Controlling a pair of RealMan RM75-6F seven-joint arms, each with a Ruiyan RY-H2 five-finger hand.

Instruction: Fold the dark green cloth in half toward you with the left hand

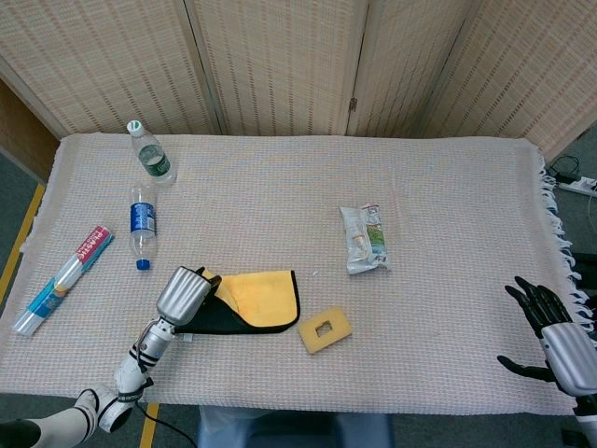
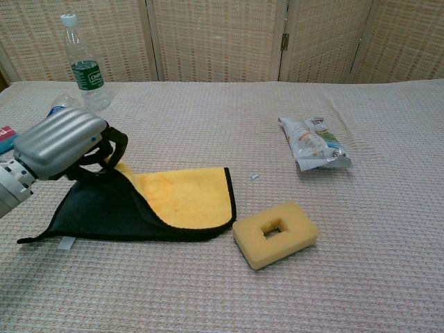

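Fold half done: far corner of dark green cloth being pinched by left hand, lower left; yellow side showing, laying down left.

Lab-like test setup: cloth-covered table before woven folding screens, taped floor.

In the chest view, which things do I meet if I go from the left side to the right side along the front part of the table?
Left hand holding the cloth's edge → dark green cloth with its yellow side up → yellow sponge → snack packet, lying farther back.
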